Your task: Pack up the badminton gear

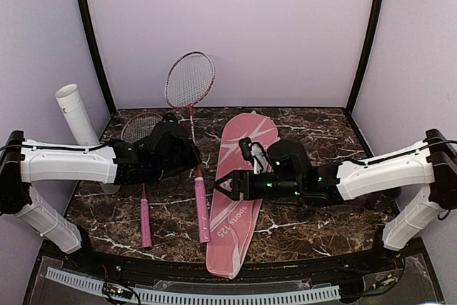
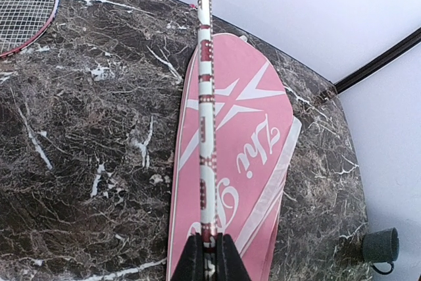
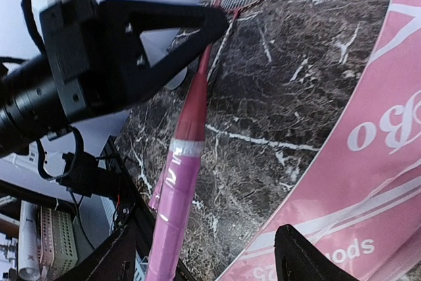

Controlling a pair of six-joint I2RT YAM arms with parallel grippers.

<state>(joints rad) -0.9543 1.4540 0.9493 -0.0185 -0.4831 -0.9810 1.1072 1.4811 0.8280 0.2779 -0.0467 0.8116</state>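
Tabletop [image 1: 314, 141] of dark, white-veined marble pattern filled the overhead view. The left gripper [image 1: 191, 153] was clamped on the held racket [image 1: 190, 80], whose oval strung head rose against the back wall while its pink grip sloped down toward the table, just beside the pink bag [image 1: 239, 198]. The second racket [image 1: 145, 212] lay flat to the left and the white tube [image 1: 75, 112] leaned at the far left. The right gripper [image 1: 225, 186] hovered over the bag's left edge. No shuttlecock showed.

From the left wrist, the jaws sat fully closed on the narrow, banded shaft [image 2: 205, 97], above the bag's smooth printed fabric. A rod that slim and glossy could, I judged, twist or slide through the pinch.

From the right wrist, the right gripper's fingers [image 3: 306, 258] stood wide apart and empty, with the tape-wrapped handle [image 3: 172, 208] near. I could not tell whether the bag's mouth was open. Pushing the racket at a shut bag might crumple the fabric or bend the thin frame.
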